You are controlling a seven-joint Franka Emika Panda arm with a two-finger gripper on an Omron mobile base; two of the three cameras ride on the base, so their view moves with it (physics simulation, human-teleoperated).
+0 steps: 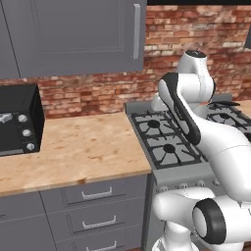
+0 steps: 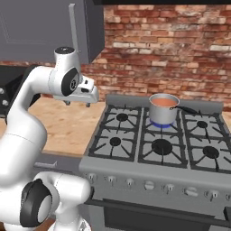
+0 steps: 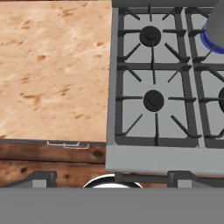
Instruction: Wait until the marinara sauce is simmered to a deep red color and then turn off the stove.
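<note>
The stove (image 2: 155,146) stands right of the wooden bench (image 1: 73,147), its long axis running left to right along the brick wall (image 2: 180,49). The saucepan (image 2: 164,109) sits on the far centre burner over a blue flame (image 2: 160,125), its dark handle (image 2: 186,109) pointing right. The marinara sauce (image 2: 164,102) inside appears orange-red. The pincer (image 2: 76,103) hangs above the bench edge, just left of the stove; its opening cannot be determined, and it holds nothing visible. The knobs (image 2: 149,185) line the near front panel. In the hand view, the saucepan is cut off at the upper right.
</note>
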